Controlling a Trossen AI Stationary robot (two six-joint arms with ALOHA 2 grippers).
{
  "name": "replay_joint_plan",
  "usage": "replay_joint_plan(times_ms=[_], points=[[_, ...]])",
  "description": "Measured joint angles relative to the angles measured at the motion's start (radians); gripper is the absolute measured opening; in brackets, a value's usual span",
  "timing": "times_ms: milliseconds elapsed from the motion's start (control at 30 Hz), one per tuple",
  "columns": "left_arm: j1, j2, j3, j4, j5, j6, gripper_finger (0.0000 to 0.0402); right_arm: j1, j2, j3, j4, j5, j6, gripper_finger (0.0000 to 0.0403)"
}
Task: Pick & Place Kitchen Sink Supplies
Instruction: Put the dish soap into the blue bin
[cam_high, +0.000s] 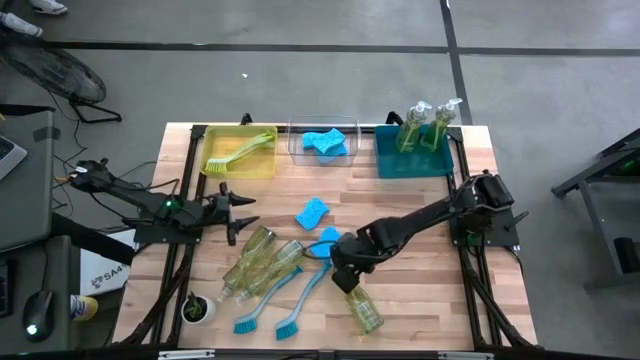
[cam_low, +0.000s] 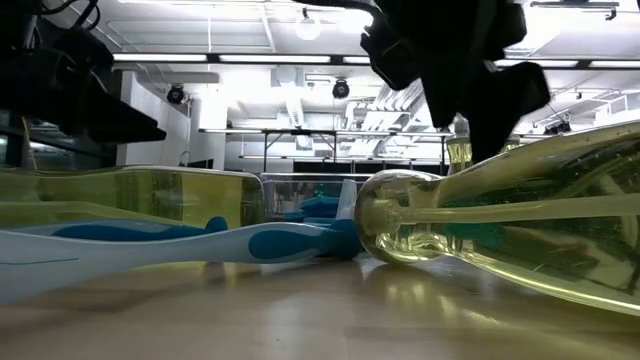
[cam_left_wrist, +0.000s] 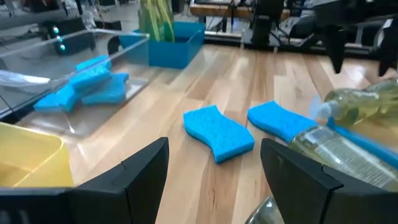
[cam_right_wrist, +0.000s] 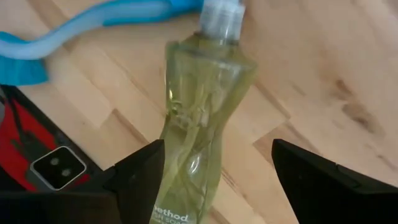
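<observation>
A clear yellow-green soap bottle (cam_high: 362, 308) lies on its side near the table's front edge. My right gripper (cam_high: 345, 278) hovers over its pump end, open, with a finger on either side of the bottle's body (cam_right_wrist: 199, 124). My left gripper (cam_high: 243, 212) is open at mid-table left. It faces two light-blue sponges (cam_left_wrist: 217, 132) (cam_left_wrist: 280, 121) lying flat on the wood. Two more soap bottles (cam_high: 258, 262) lie side by side on the table. Two blue brushes (cam_high: 300, 295) lie beside them.
Along the far edge stand three bins. The yellow bin (cam_high: 240, 165) holds a yellow-green brush. The clear bin (cam_high: 296, 140) holds blue sponges. The teal bin (cam_high: 385, 160) holds two upright soap bottles. A small potted plant (cam_high: 197, 308) sits at the near left corner.
</observation>
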Motion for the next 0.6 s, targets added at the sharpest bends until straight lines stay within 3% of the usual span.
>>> replay_joint_plan(times_ms=[200, 433, 600], points=[[0.000, 0.025, 0.000, 0.000, -0.001, -0.025, 0.0250, 0.039, 0.026, 0.000, 0.066, -0.004, 0.020, 0.0289], [0.000, 0.024, 0.000, 0.001, -0.001, -0.026, 0.0250, 0.062, 0.044, 0.000, 0.151, 0.086, 0.026, 0.0289], [0.000, 0.025, 0.000, 0.000, 0.000, -0.026, 0.0250, 0.069, 0.091, 0.000, 0.158, 0.075, 0.025, 0.0289]])
